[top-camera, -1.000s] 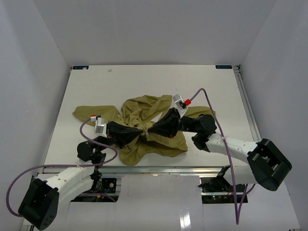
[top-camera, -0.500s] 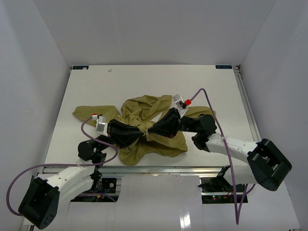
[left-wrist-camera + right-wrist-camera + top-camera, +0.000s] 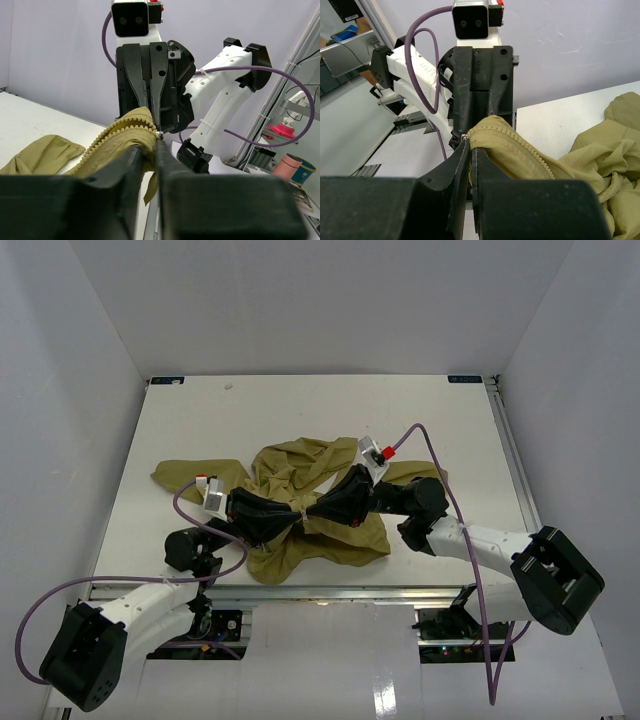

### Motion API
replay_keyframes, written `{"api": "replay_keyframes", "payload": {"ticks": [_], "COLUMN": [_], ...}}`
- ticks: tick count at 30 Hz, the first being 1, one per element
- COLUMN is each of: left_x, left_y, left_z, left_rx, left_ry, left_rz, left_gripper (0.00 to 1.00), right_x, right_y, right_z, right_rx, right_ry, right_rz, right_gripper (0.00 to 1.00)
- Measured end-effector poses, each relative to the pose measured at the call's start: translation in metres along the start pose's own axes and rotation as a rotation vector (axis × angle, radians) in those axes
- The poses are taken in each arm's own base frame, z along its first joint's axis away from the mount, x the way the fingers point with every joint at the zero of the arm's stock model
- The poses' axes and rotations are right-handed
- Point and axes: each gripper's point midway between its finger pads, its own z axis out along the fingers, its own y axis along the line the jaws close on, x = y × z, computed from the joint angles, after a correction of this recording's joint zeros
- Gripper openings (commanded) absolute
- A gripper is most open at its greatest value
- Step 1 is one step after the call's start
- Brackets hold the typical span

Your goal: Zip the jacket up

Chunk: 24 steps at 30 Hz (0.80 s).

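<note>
The olive jacket (image 3: pixel 300 475) lies crumpled at the middle of the white table (image 3: pixel 320 410), one sleeve stretching left. My left gripper (image 3: pixel 292 517) and right gripper (image 3: pixel 312 513) meet tip to tip over its front part. In the left wrist view the left gripper (image 3: pixel 150 150) is slightly open, closing on a fold of the jacket (image 3: pixel 120 132) with the toothed zipper edge, and a small metal zipper piece (image 3: pixel 160 134) sits at its tip. In the right wrist view the right gripper (image 3: pixel 471 152) is shut on the jacket's zipper edge (image 3: pixel 510 145), jaws nearly touching, metal piece (image 3: pixel 464 136) at the tip.
The table's near edge with a metal rail (image 3: pixel 330 590) lies just below the jacket. White walls close in the table on three sides. Purple cables (image 3: pixel 440 465) loop over both arms.
</note>
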Motion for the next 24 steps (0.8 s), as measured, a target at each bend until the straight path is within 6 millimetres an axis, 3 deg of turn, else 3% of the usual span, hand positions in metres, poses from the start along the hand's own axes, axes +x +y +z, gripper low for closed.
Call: {"api": "replay_keyframes", "payload": {"ticks": [3,18,24], "left_x": [0.001,0.007,0.019], "left_y": [-0.001,-0.015,-0.014], "left_z": [0.000,-0.004,-0.004], "left_rx": [0.008,0.082,0.103], "left_ry": [0.007,0.053,0.106], "left_rz": [0.005,0.060,0.011], "left_gripper": [0.00,0.00,0.00], "right_x": [0.001,0.000,0.004], "right_y": [-0.001,0.007,0.008], "right_z": [0.000,-0.001,-0.006], "right_rx": [0.002,-0.026,-0.013], "right_ry": [0.002,0.018,0.062], "right_rz": [0.001,-0.089,-0.126], "right_gripper": [0.08,0.08,0.08]}}
